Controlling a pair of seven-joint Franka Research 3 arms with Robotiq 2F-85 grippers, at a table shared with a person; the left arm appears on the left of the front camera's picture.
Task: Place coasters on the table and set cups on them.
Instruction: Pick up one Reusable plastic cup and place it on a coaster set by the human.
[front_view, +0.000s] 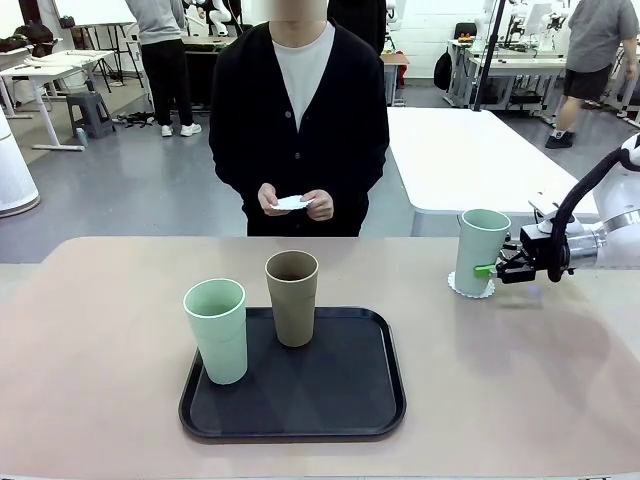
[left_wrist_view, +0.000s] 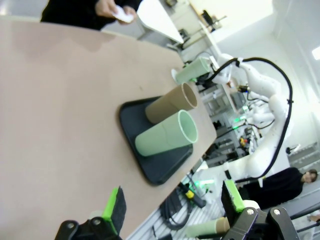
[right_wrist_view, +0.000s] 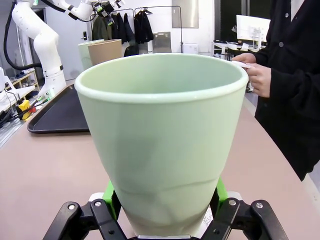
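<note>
Right gripper (front_view: 497, 268) clenched on mint cup (front_view: 482, 250); cup stands on coaster (front_view: 470, 290) on counter (front_view: 100, 300), right of tray (front_view: 380, 400). Left gripper (left_wrist_view: 173, 200) released, empty.

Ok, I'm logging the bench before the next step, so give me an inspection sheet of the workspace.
Surface: beige table, carrying a black tray.
Job's things: mint cup on a coaster at the right; second mint cup and brown cup on the tray; person's hands hold a thin white piece.
Clutter: nothing seen.
Grippers: right gripper shut on the mint cup; left gripper open, empty.
Cables: black cable along the right arm.
Surroundings: person at the far edge; white tables behind.
</note>
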